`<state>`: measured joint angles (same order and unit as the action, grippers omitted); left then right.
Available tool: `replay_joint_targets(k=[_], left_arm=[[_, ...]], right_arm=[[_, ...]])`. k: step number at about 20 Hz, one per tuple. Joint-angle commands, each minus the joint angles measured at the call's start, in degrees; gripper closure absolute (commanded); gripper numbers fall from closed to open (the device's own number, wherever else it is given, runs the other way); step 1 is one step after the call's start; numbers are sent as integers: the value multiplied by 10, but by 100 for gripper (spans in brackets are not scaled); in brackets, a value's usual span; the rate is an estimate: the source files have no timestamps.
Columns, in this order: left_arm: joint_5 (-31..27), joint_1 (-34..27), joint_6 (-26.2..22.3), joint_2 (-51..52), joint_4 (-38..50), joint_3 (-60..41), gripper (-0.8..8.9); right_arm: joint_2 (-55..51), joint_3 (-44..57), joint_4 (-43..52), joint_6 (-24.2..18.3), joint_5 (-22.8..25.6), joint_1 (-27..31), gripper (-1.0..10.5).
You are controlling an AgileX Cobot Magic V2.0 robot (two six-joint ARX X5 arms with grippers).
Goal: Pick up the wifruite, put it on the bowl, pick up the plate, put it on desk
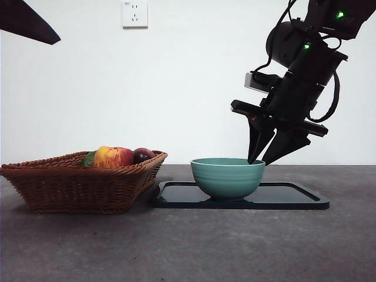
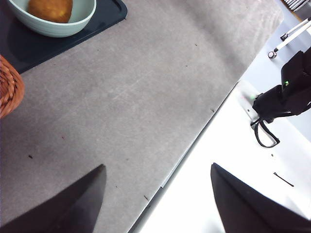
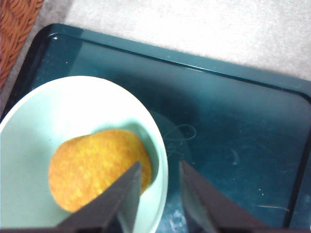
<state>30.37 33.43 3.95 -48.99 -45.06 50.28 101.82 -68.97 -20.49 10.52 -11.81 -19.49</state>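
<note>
The orange-brown wifruite [image 3: 97, 167] lies inside the teal bowl [image 1: 228, 179], and also shows in the left wrist view as the wifruite [image 2: 51, 8]. My right gripper [image 3: 159, 165] is open and straddles the bowl's right rim [image 3: 163, 160], one jaw inside and one outside, with a gap on each side. From the front, the right gripper [image 1: 258, 162] has its tips at rim height. No plate shows apart from the bowl and the black tray [image 1: 294, 197] under it. My left gripper [image 2: 158, 166] hangs open and empty above the desk [image 2: 146, 87] near its edge.
A brown wicker basket [image 1: 76, 182] stands left of the tray, almost touching it, and holds a red-yellow apple [image 1: 113, 157], a dark purple-red fruit [image 1: 143, 154] and something green. Bare desk [image 1: 205, 247] stretches in front of both. The left arm's tip [image 1: 29, 23] shows at the top left.
</note>
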Motion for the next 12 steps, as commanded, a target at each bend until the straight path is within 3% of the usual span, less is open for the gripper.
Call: replay_joint_targets(k=[1, 7, 12], left_arm=[[3, 4, -7, -3, 4, 4, 471], [3, 4, -7, -3, 5, 4, 471], [3, 4, -7, -3, 5, 4, 471]], right_arm=[[8, -13, 5, 0, 3, -2, 801], [-120, -13, -45, -7, 26, -2, 787], [-267, -13, -162, -28, -53, -5, 787]])
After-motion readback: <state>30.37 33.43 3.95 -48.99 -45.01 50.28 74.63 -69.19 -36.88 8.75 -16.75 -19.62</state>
